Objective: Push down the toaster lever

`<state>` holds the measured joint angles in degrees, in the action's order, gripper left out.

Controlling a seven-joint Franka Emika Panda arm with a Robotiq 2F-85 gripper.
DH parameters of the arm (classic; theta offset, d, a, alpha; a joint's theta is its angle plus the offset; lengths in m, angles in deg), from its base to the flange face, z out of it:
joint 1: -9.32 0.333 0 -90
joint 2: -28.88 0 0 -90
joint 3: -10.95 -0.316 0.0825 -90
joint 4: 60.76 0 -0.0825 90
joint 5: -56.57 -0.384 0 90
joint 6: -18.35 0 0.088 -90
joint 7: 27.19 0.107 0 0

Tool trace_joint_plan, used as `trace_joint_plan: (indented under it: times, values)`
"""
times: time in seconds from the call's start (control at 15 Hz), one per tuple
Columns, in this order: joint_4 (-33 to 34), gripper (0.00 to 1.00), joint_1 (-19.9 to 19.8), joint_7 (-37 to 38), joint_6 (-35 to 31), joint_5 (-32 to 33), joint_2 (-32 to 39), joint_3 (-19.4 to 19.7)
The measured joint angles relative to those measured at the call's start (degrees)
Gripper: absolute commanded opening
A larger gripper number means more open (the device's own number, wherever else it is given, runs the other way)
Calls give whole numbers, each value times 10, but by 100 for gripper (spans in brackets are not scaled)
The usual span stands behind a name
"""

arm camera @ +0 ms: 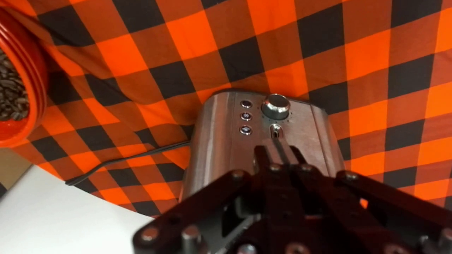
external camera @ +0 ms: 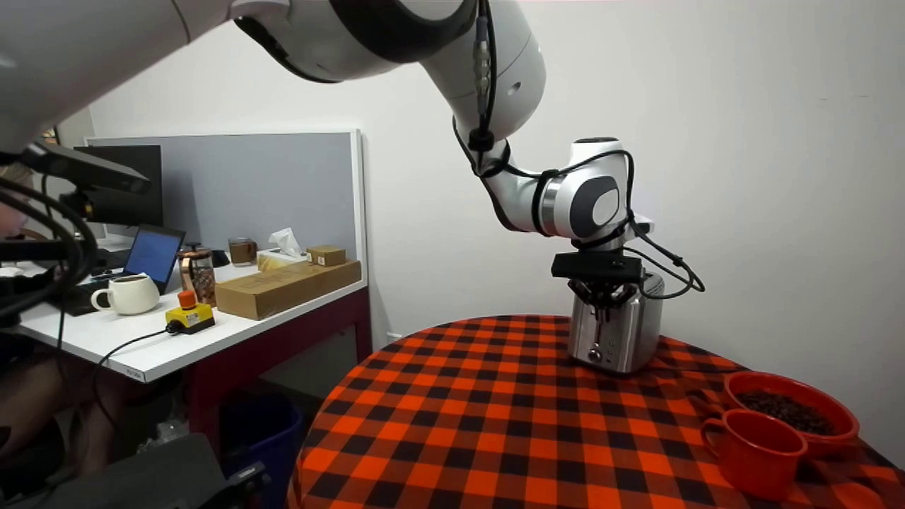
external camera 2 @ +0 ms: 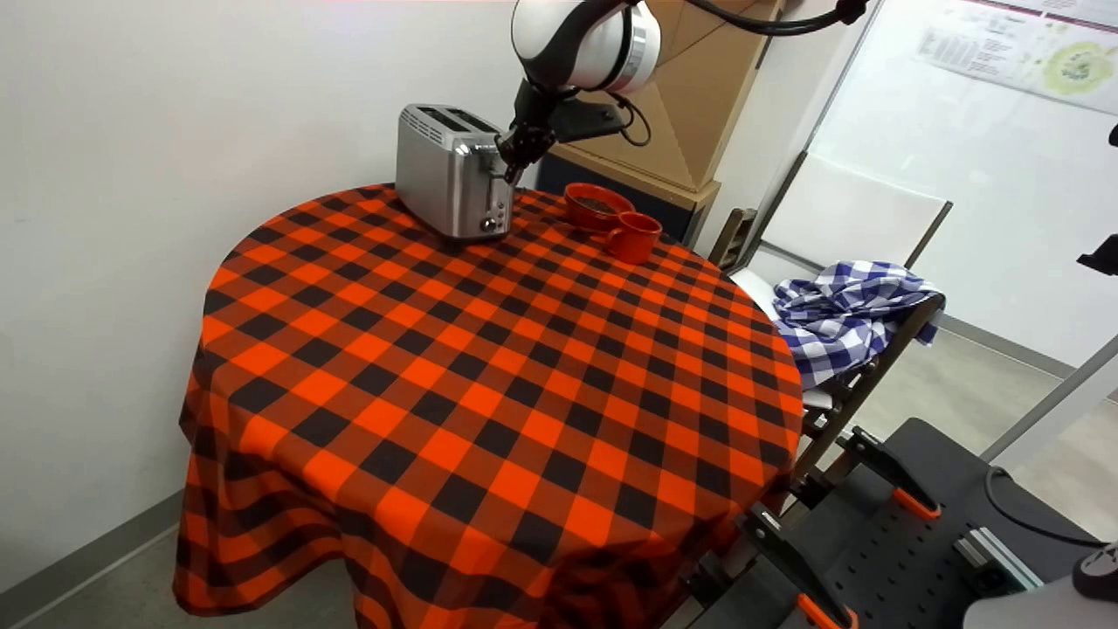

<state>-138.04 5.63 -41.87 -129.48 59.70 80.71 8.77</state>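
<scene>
Evidently clenched, empty, the jaws stand at the toaster (external camera 2: 445, 175); likely stiff, slick metal; press the obscured lever from above

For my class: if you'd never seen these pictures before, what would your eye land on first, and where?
Probably the red-and-black checked tablecloth, spread across the lower part of both exterior views. Next, the shiny silver toaster standing on it, with the shut pincer close to the end that carries the dial. Then, at the right of an exterior view, a red mug beside a red bowl of dark beans.
</scene>
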Motion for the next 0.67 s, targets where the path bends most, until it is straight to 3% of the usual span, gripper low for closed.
trace_joint_plan:
  times: [0.13,0.47,0.67]
  values:
    - [8,0,-2,3,14,-4,0,-1]
    - [57,0,-6,3,124,-20,-3,-6]
    - [73,0,-6,3,141,-23,-3,-6]
